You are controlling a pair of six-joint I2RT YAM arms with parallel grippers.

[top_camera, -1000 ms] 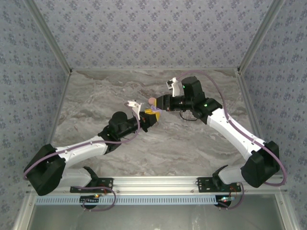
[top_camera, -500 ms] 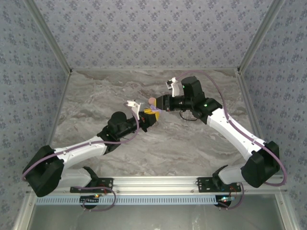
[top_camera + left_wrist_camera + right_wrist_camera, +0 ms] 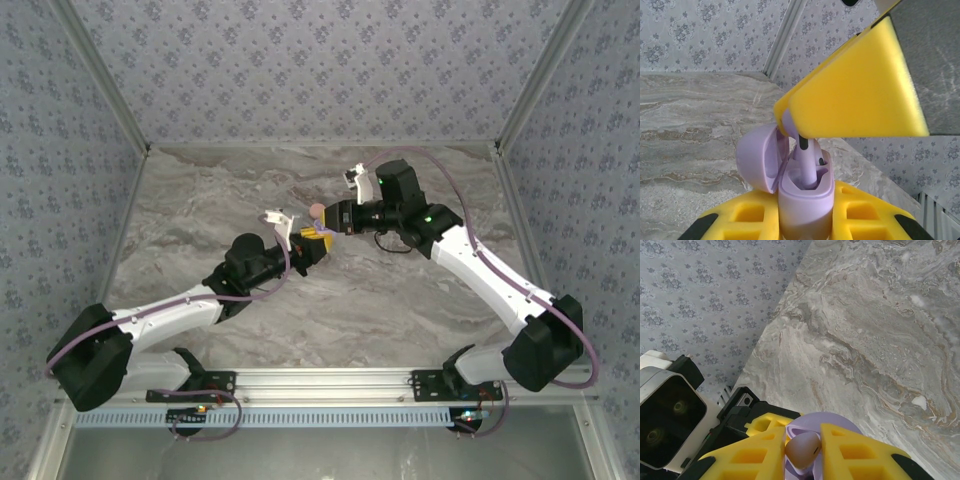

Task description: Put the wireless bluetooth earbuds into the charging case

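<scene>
My left pincer (image 3: 805, 226) clenched the open case (image 3: 802, 200) while my right pincer (image 3: 802, 450), just above it, grasped an earbud (image 3: 808, 162) only partly seated, lid unclosed.

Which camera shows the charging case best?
The left wrist view: the charging case sits close up, lid open, an earbud standing in it. The right wrist view shows its lilac rim behind yellow fingers; the top view, just a tiny lilac speck.

Bright, even, diffuse light, soft faint shadows, close foreground slightly blurred
</scene>
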